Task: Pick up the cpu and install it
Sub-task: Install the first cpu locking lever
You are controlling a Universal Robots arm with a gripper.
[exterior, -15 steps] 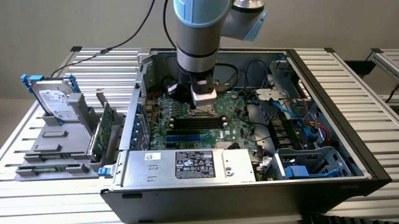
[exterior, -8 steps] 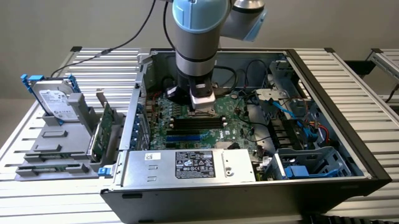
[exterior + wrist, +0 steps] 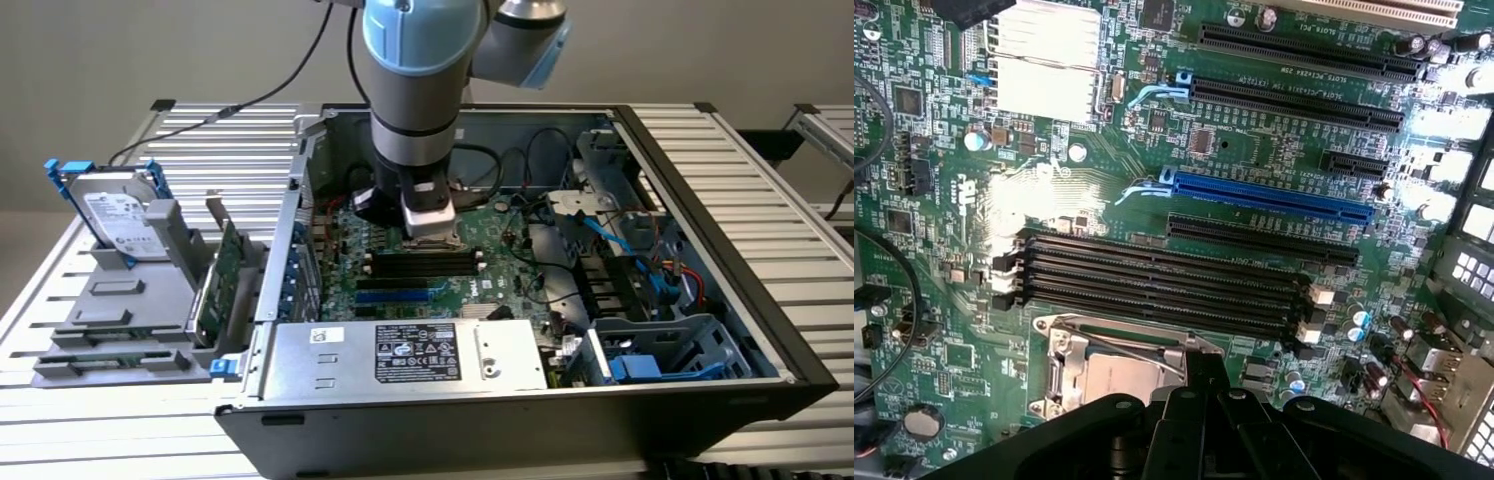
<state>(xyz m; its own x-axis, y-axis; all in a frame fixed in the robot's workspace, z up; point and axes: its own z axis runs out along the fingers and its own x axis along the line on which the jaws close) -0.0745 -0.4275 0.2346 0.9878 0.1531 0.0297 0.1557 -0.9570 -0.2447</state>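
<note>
The cpu (image 3: 1122, 382) is a small dull silver square. It sits at the open metal-framed socket (image 3: 1062, 352) on the green motherboard (image 3: 1254, 150), just beside the black memory slots (image 3: 1154, 280). My gripper (image 3: 1199, 378) is shut on nothing above the cpu, and its black body hides part of the chip. In the exterior view my gripper (image 3: 430, 234) reaches straight down into the open computer case (image 3: 747, 250), low over the board near its middle. Whether the cpu lies fully seated in the socket I cannot tell.
A blue expansion slot (image 3: 1274, 198) and black expansion slots (image 3: 1294, 100) lie beyond the memory slots. The power supply (image 3: 400, 355) and a drive cage (image 3: 667, 350) fill the case's near side. A hard drive (image 3: 118, 215) with a blue bracket stands on a grey holder at the exterior view's left.
</note>
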